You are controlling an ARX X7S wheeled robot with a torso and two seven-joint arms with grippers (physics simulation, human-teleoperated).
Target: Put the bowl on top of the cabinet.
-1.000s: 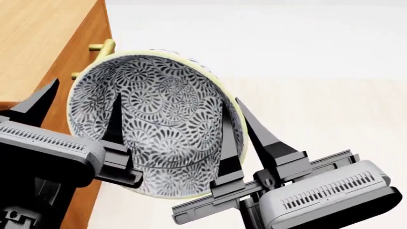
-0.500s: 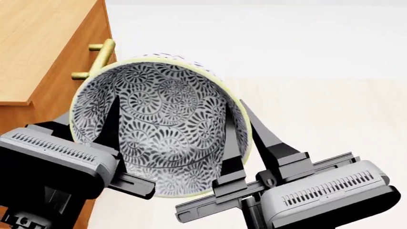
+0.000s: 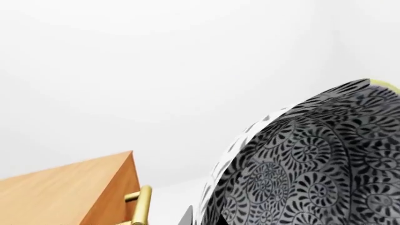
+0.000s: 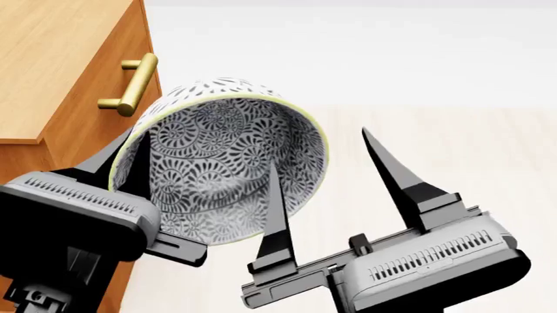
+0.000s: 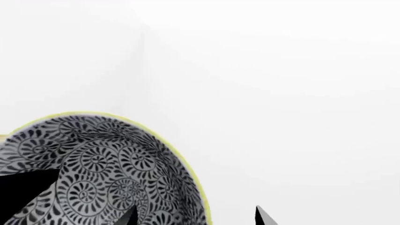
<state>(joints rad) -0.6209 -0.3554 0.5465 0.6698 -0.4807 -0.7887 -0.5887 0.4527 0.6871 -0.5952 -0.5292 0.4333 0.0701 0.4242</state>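
The bowl (image 4: 228, 163), dark floral with a pale rim, hangs tilted in the air beside the cabinet (image 4: 52, 65), its mouth turned toward me and to the right. My left gripper (image 4: 135, 140) is shut on the bowl's left wall, one finger inside and one outside. My right gripper (image 4: 317, 147) stands open; one finger reaches in over the bowl's mouth, the other is well clear of the outside. In the right wrist view the bowl's (image 5: 93, 164) rim passes between the fingertips of the right gripper (image 5: 195, 211) without visible contact. The left wrist view shows the bowl's (image 3: 312, 164) outside and the cabinet (image 3: 69, 197).
A brass bar handle (image 4: 130, 81) sticks out of the cabinet front just left of the bowl; the same handle (image 3: 142, 206) shows in the left wrist view. Pale wood floor (image 4: 452, 143) and a white wall lie to the right and beyond.
My right gripper has opened off the bowl's right rim and drawn back a little. The bowl has tipped further, its outside now showing on top, held only by my left gripper.
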